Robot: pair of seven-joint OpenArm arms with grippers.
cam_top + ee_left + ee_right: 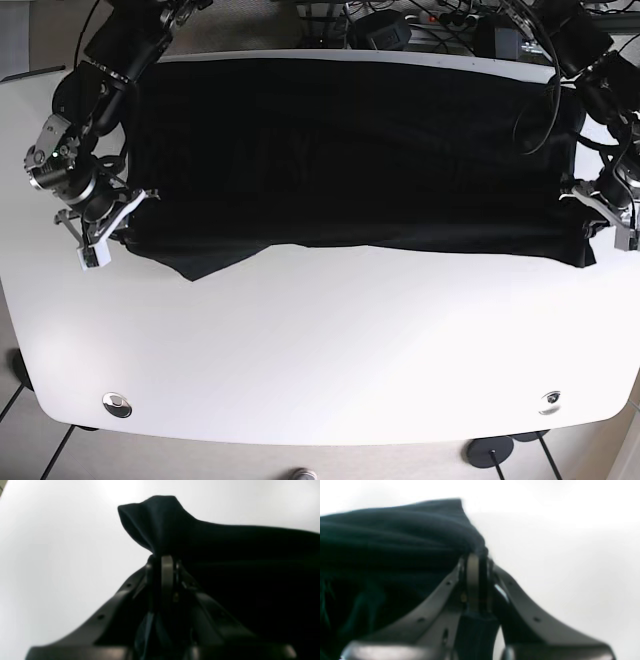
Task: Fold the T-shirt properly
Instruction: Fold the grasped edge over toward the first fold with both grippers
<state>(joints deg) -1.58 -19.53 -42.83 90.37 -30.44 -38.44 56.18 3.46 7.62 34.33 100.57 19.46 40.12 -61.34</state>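
Note:
A black T-shirt (pixel 350 150) lies spread across the far half of the white table (pixel 330 350), its near edge folded back with a pointed flap at the lower left. My left gripper (pixel 590 222) is at the shirt's right edge, shut on a bunched corner of fabric (pixel 155 522) that rises above the fingers (pixel 167 567). My right gripper (pixel 118 215) is at the shirt's left edge, shut on the cloth (pixel 420 530) that drapes over its fingertips (pixel 472 567).
Cables and dark equipment (pixel 400 25) sit behind the far table edge. Two round metal fittings (pixel 117 404) (pixel 549 402) sit near the front corners. The near half of the table is bare white surface.

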